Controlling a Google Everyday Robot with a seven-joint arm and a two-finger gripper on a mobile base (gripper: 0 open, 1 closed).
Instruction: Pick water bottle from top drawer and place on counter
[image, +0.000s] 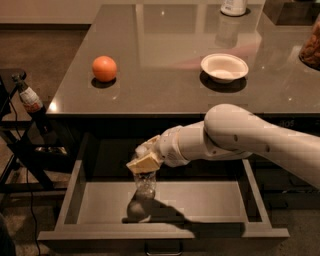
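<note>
The top drawer (165, 231) stands pulled open below the counter (165, 55), its pale grey bottom showing. My gripper (144, 161) reaches in from the right and is shut on the top of the water bottle (144, 185), a small clear plastic bottle. The bottle hangs upright from the gripper, just above the drawer bottom, left of the drawer's middle. Its cap is hidden by the fingers. Its shadow lies on the drawer bottom below it.
An orange (104, 68) lies on the counter's left part and a white bowl (224, 67) right of centre. A white container (233, 6) stands at the far edge. A dark soda bottle (29, 98) sits on a black stand to the left.
</note>
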